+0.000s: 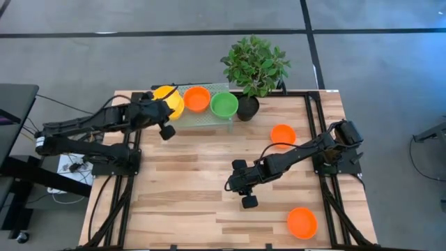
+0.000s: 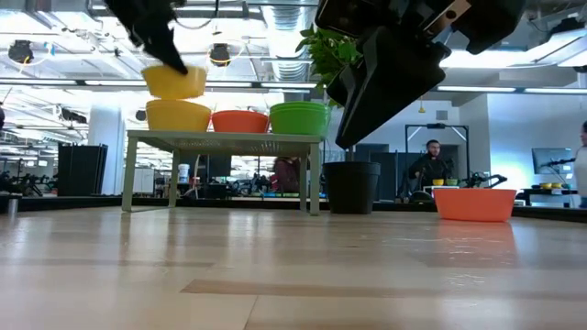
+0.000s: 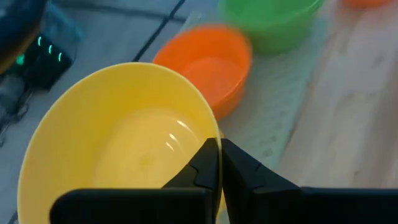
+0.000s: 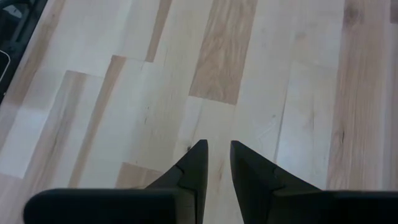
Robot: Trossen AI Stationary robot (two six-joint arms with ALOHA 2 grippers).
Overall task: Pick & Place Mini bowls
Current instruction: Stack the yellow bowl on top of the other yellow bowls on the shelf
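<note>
A small mesh-topped stand (image 2: 220, 139) at the table's far edge carries a yellow bowl (image 2: 179, 115), an orange bowl (image 1: 196, 98) and a green bowl (image 1: 224, 104). My left gripper (image 3: 219, 144) is shut on a second yellow bowl (image 2: 174, 81), which hangs tilted just above the yellow one on the stand. Two more orange bowls rest on the table: one (image 1: 282, 134) right of centre, one (image 1: 302, 222) near the front right. My right gripper (image 4: 217, 146) hovers over the bare middle of the table, its fingers a little apart with nothing between them. My left gripper pinches the held yellow bowl by its rim (image 3: 213, 134), one finger inside the bowl and one outside its wall. The fingers slant downward from the table's left side. The bowl is lifted clear and tilted over the yellow bowl on the stand.
A leafy plant in a black pot (image 1: 247, 108) stands just right of the stand. Bare wooden tabletop (image 1: 188, 181) spreads across the middle and near left. People and desks show in the room behind.
</note>
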